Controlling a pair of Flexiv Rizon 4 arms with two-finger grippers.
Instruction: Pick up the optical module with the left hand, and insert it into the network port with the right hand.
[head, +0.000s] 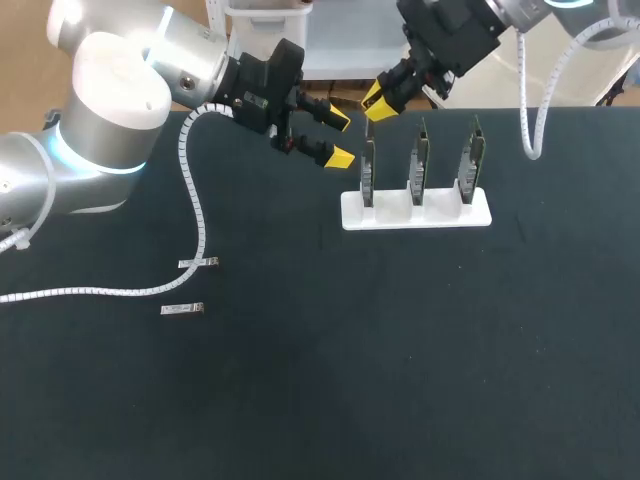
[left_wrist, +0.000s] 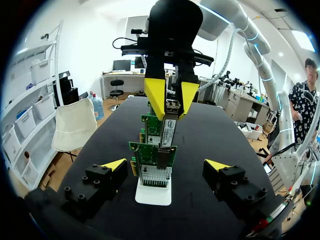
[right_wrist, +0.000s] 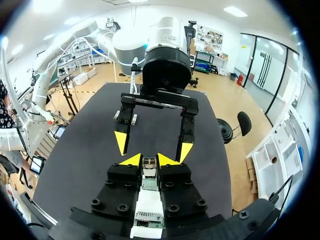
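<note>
Table (head: 400, 350): black and matte, and it carries everything here.
Stand (head: 416, 210): a white block sitting flat on the far half of the table, its long side running left to right, with boards upright in its slots.
Middle board (head: 419, 165): a circuit board on edge in the stand's centre slot, standing straight up.
Right board (head: 469, 160): same again at the stand's right end, parallel to the middle board, with a clear gap between them.
Upper bar (head: 198, 263): a small silver piece lying flat at the table's left, well apart from the stand.
Lower bar (head: 183, 309): a second silver piece, closer to the front edge, near the upper bar but not touching it, roughly parallel.
</note>
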